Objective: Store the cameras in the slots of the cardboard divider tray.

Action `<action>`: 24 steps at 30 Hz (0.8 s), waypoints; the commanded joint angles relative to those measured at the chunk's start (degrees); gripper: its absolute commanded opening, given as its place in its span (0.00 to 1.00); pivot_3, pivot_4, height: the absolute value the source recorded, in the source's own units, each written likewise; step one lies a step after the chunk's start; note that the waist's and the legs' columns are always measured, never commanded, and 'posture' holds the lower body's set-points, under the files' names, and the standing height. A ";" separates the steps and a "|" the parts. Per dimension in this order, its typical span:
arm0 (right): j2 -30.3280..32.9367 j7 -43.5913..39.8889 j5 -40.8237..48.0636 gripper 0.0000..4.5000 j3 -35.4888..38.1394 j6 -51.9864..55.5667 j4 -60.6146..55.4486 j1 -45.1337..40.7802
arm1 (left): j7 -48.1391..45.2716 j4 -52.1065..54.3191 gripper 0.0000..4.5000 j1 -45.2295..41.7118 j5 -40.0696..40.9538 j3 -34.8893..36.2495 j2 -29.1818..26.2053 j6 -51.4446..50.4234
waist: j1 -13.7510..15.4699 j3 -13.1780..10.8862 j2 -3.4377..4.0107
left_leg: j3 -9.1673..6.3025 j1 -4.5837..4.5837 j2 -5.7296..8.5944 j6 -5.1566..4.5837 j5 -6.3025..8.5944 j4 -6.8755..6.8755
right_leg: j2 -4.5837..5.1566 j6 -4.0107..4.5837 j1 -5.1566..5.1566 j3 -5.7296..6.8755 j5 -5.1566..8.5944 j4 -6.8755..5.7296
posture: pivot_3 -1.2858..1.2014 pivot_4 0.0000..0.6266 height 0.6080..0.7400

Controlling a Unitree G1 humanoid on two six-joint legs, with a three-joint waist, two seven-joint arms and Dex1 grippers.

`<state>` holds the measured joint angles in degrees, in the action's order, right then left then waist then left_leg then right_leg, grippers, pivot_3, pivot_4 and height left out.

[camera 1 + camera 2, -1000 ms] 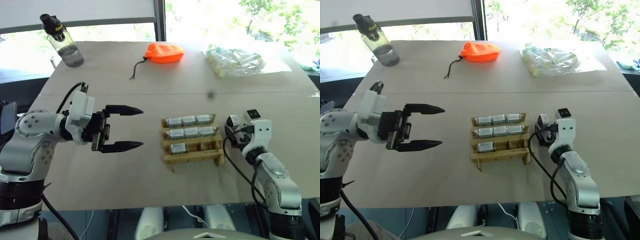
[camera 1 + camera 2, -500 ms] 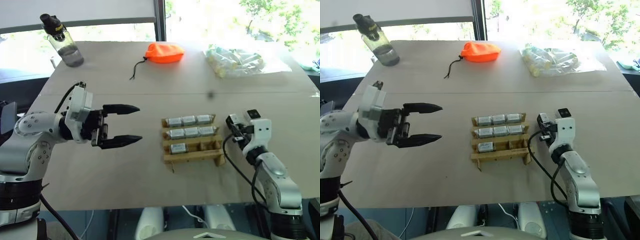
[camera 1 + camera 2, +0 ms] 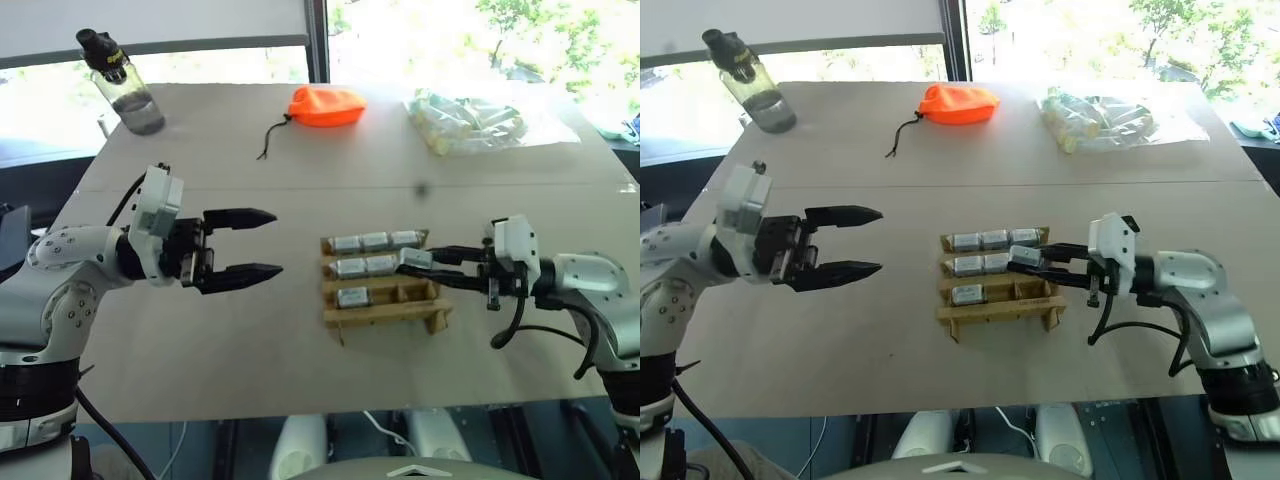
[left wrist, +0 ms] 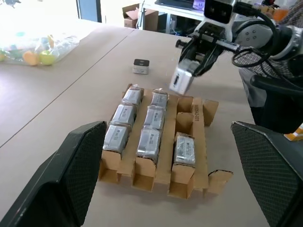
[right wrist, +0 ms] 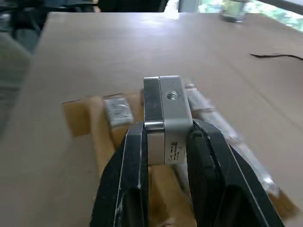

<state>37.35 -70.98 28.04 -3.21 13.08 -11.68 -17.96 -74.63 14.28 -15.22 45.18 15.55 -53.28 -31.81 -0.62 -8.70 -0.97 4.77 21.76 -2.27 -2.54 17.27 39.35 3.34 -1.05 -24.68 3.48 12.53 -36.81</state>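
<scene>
Seven cameras sit in the cardboard divider tray. One is at the 9 o'clock end of the nearest row, and three fill each of the two rows behind it. An eighth camera is pinched between the closed black fingers of the right gripper. It hangs above the tray's 3 o'clock end, clear of the slots, over the two empty slots of the near row.

A second ago that gripper stood over the table at 3 o'clock of the tray with its jaws partly apart. It has since clamped, risen and swung level, and it now points across the tray toward 9 o'clock.

The left gripper hovers well apart at 9 o'clock of the tray, level and facing it. Its jaws are spread wide with nothing between them. It has kept its place, with only a slight roll of the wrist.

In the left wrist view, another small boxy camera lies on the table beyond the tray's 3 o'clock end.

Farther back, nothing has moved:
- an orange pouch at 12 o'clock
- a clear bag of pale items at 1 o'clock
- a water bottle at 10 o'clock
</scene>
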 commanded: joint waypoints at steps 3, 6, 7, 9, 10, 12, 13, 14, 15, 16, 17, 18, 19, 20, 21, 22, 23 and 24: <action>0.09 -10.23 -1.38 0.13 -5.15 -3.61 6.68 -7.04 | -0.16 3.30 0.98 1.04 2.20 3.01 -1.76 -1.28 | 0.30 0.00 0.00 | -0.04 0.04 0.00 0.00 0.00 0.00 | 0.08 0.00 -0.01 0.04 0.00 0.01 | 0.52 0.24 1.00; -0.82 -13.54 -2.66 0.13 -7.10 -5.65 11.36 -10.35 | 0.07 4.29 0.98 2.03 2.60 3.79 -1.94 -1.57 | 0.35 -0.01 0.00 | -0.03 0.06 0.02 0.00 0.00 0.00 | 0.15 0.00 -0.01 0.07 0.00 0.02 | 0.52 0.24 1.00; -0.99 -14.58 -3.09 0.13 -7.68 -6.16 12.70 -11.26 | 0.24 4.69 0.98 2.36 2.81 4.20 -2.01 -1.76 | 0.35 -0.01 0.00 | -0.03 0.06 0.02 0.00 0.00 0.00 | 0.16 0.00 -0.01 0.07 0.00 0.02 | 0.52 0.24 1.00; -1.50 -15.91 -4.04 0.13 -8.52 -7.33 15.11 -12.69 | 0.67 5.37 0.98 3.05 3.14 5.00 -2.14 -2.10 | 0.40 -0.01 0.00 | -0.05 0.07 0.03 0.00 0.00 0.00 | 0.17 0.00 -0.01 0.10 0.00 0.02 | 0.52 0.24 1.00; -1.74 -16.41 -4.23 0.13 -8.81 -7.56 15.84 -13.08 | 0.80 5.65 0.98 3.41 3.24 5.31 -2.20 -2.19 | 0.56 -0.01 0.00 | -0.05 0.06 0.03 0.00 0.00 0.00 | 0.16 0.00 0.00 0.10 0.00 0.01 | 0.52 0.24 1.00; -3.02 -16.54 -4.94 0.13 -9.62 -7.95 17.39 -13.88 | 1.43 6.80 0.98 4.70 3.72 6.34 -2.22 -2.63 | 0.35 -0.01 0.00 | -0.10 0.07 0.02 0.01 0.00 0.00 | 0.17 0.00 0.00 0.15 0.00 -0.01 | 0.52 0.24 1.00; -3.47 -16.57 -5.16 0.13 -9.81 -8.11 17.94 -14.15 | 1.71 7.17 0.98 5.04 3.91 6.63 -2.20 -2.82 | 0.25 -0.01 0.00 | -0.08 0.06 0.02 0.01 0.00 0.00 | 0.18 0.00 -0.01 0.13 0.00 -0.01 | 0.52 0.24 1.00; -3.90 -16.63 -5.44 0.13 -9.94 -8.38 18.59 -14.38 | 2.03 7.41 0.98 5.20 4.01 6.80 -2.15 -2.99 | 0.23 -0.01 0.00 | -0.09 0.06 0.02 0.01 0.00 0.00 | 0.18 0.00 0.00 0.14 0.00 -0.02 | 0.52 0.24 1.00; -3.98 -16.87 -5.85 0.13 -10.17 -8.50 19.04 -14.50 | 2.21 7.55 0.98 5.25 4.08 6.91 -2.12 -3.12 | 0.21 -0.01 0.00 | -0.10 0.06 0.02 0.01 -0.01 0.00 | 0.18 0.00 0.00 0.15 0.00 -0.02 | 0.52 0.24 1.00; -4.05 -16.93 -6.34 0.13 -10.31 -8.82 19.40 -14.51 | 2.37 7.68 0.98 5.33 4.14 7.00 -2.11 -3.19 | 0.21 -0.01 0.01 | -0.10 0.06 0.02 0.01 -0.01 0.00 | 0.18 0.00 0.00 0.15 0.00 -0.03 | 0.52 0.24 1.00; -4.18 -16.80 -6.72 0.13 -10.37 -9.12 19.72 -14.49 | 2.51 7.76 0.98 5.40 4.17 7.03 -2.15 -3.20 | 0.27 -0.01 0.01 | -0.10 0.06 0.02 0.01 -0.01 0.00 | 0.19 0.00 0.00 0.15 0.00 -0.03 | 0.52 0.24 1.00; -4.18 -16.70 -6.89 0.13 -10.39 -8.86 19.84 -14.42 | 2.67 7.82 0.98 5.41 4.25 7.02 -2.19 -3.22 | 0.32 -0.01 0.01 | -0.12 0.06 0.02 0.02 -0.01 0.01 | 0.20 0.00 0.00 0.16 0.00 -0.03 | 0.52 0.24 1.00; -4.14 -16.65 -7.07 0.13 -10.45 -8.69 19.87 -14.33 | 2.80 7.84 0.98 5.38 4.31 7.00 -2.22 -3.20 | 0.32 -0.01 0.01 | -0.12 0.06 0.03 0.02 -0.01 0.01 | 0.21 0.00 0.01 0.17 0.00 -0.03 | 0.52 0.24 1.00; -4.09 -16.46 -7.48 0.13 -10.49 -8.80 20.01 -14.25 | 2.91 7.85 0.98 5.34 4.35 6.94 -2.25 -3.17 | 0.30 -0.01 0.01 | -0.10 0.06 0.03 0.01 -0.01 0.02 | 0.22 0.00 0.01 0.16 0.00 -0.03 | 0.52 0.24 1.00; -4.03 -16.39 -7.72 0.13 -10.54 -8.79 20.09 -14.19 | 2.97 7.85 0.98 5.31 4.38 6.91 -2.26 -3.15 | 0.25 -0.01 0.01 | -0.09 0.07 0.04 0.02 -0.01 0.02 | 0.23 0.00 0.01 0.15 0.00 -0.03 | 0.52 0.24 1.00; -3.87 -16.27 -7.93 0.13 -10.63 -8.34 20.11 -14.12 | 2.99 7.82 0.98 5.22 4.38 6.84 -2.28 -3.10 | 0.23 -0.01 0.01 | -0.09 0.06 0.04 0.02 -0.01 0.02 | 0.23 0.00 0.01 0.15 0.00 -0.03 | 0.52 0.24 1.00; -3.76 -16.06 -8.10 0.13 -10.67 -7.98 20.10 -14.04 | 3.01 7.77 0.98 5.13 4.38 6.78 -2.30 -3.08 | 0.22 -0.01 0.01 | -0.10 0.06 0.04 0.02 -0.01 0.02 | 0.23 0.00 0.01 0.16 0.00 -0.03 | 0.52 0.24 1.00; -3.60 -15.87 -8.34 0.13 -10.76 -7.60 20.06 -13.92 | 3.01 7.72 0.98 4.99 4.38 6.71 -2.33 -3.07 | 0.22 -0.01 0.01 | -0.10 0.06 0.04 0.02 -0.01 0.01 | 0.22 0.00 0.00 0.16 0.00 -0.03 | 0.52 0.24 1.00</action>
<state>33.17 -86.23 19.75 -14.33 5.21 9.12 -31.37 -71.86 20.64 -9.82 48.68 20.46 -54.63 -35.12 -0.40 -8.71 -0.96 4.66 21.82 -2.23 -2.52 17.27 39.36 3.56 -1.05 -24.67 3.64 12.52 -36.84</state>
